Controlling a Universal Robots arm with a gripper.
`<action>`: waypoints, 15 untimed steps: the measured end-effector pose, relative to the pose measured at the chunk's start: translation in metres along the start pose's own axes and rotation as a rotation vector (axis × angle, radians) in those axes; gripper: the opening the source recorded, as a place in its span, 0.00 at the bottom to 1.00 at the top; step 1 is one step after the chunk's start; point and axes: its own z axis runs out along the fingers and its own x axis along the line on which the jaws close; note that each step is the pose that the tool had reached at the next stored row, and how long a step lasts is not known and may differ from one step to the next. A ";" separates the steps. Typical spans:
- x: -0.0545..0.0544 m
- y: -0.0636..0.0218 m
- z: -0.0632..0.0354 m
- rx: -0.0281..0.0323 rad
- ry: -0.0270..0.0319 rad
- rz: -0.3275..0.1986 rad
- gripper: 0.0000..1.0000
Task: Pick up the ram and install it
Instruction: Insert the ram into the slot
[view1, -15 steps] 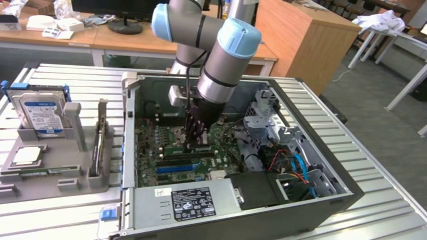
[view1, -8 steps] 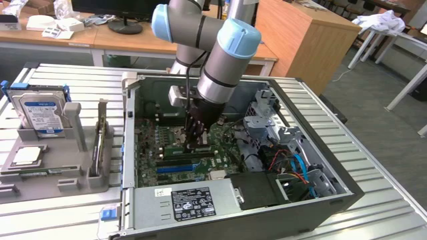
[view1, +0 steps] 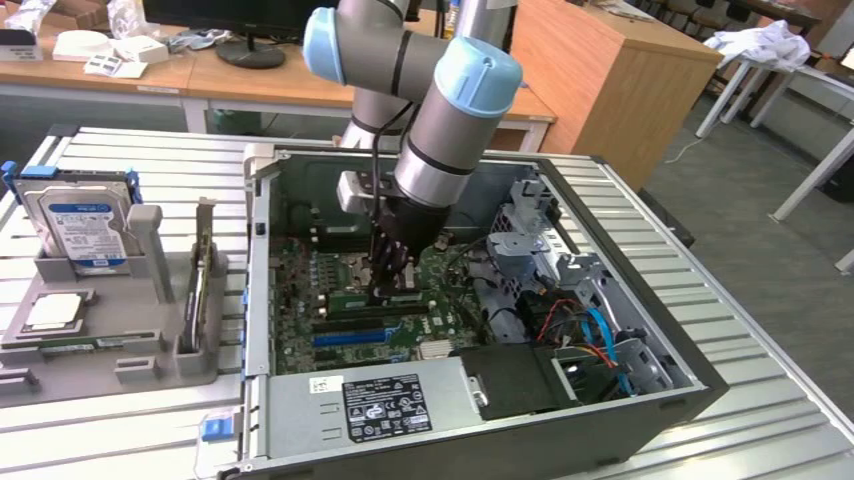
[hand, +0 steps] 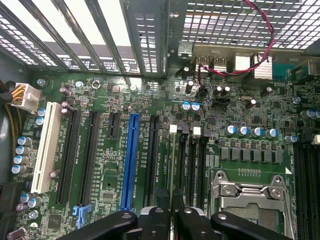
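Observation:
The ram (hand: 174, 165) is a thin green stick seen edge-on, running out from between my fingers over the motherboard (hand: 100, 210). It lines up with the row of black memory slots (hand: 191, 165) beside the CPU socket (hand: 250, 192); I cannot tell whether it touches a slot. My gripper (hand: 170, 220) is shut on the ram's middle. In the exterior view the gripper (view1: 391, 290) reaches straight down inside the open computer case (view1: 256, 260), just above the motherboard (view1: 300, 300).
A silver hard drive (view1: 83, 225) and a CPU chip (view1: 54, 312) rest in a grey holder on the exterior view's left. The power supply (view1: 374, 405), drive cage and cables (view1: 587, 330) crowd the case. A blue slot (hand: 130, 160) and a white slot (hand: 46, 147) lie nearby.

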 end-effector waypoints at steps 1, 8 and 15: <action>0.000 0.0003 -0.0011 -0.0005 0.0007 0.000 0.13; 0.000 0.0006 -0.0025 -0.0006 0.0008 0.000 0.13; 0.000 0.0006 -0.0025 -0.0007 0.0007 0.001 0.13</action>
